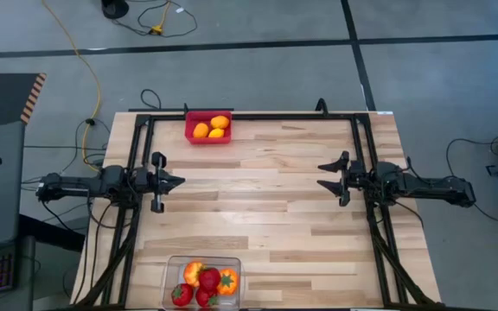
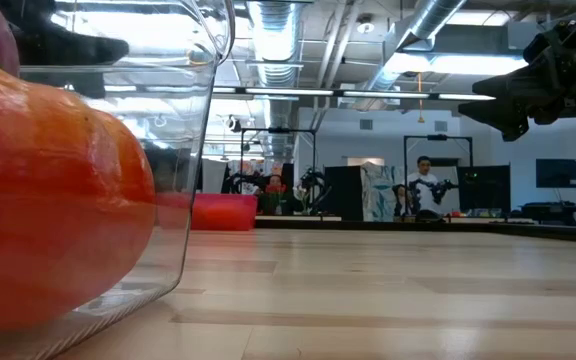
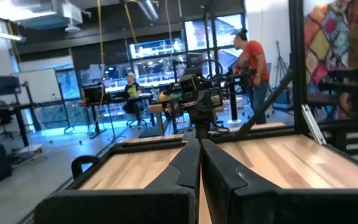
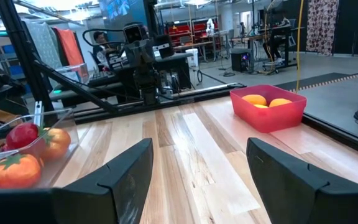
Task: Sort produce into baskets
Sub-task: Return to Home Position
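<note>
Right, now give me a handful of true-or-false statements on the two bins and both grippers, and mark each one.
1. The red bin holds three orange and yellow fruits. True.
2. The clear bin is empty. False: red and orange produce is piled inside it.
3. The right gripper is open. True.
4. The left gripper holds a tomato. False: its fingers are closed together with nothing between them.
5. The two bins stand side by side. False: they sit at opposite edges of the table, with the grippers hanging over the middle between them.
</note>
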You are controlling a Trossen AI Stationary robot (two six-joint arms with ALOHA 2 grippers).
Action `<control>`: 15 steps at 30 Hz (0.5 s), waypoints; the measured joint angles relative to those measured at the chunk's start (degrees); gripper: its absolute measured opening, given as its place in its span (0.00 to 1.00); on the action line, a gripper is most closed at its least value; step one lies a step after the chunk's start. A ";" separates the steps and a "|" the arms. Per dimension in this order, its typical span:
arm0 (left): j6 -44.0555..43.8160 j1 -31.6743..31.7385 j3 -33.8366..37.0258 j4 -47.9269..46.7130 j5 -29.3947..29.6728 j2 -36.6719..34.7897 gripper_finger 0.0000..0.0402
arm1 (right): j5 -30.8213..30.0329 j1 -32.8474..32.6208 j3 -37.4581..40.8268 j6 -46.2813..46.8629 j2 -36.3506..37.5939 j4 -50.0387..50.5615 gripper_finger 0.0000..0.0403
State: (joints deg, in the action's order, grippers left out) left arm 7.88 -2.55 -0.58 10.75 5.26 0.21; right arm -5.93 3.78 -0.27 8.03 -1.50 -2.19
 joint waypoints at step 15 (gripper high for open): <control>5.15 0.02 0.07 -5.21 2.65 0.02 0.00 | 0.00 0.00 0.00 0.01 0.00 -0.01 0.71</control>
State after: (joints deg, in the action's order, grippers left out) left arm 13.03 -2.52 -0.51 5.54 7.91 0.23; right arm -5.93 3.78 -0.27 8.04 -1.50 -2.20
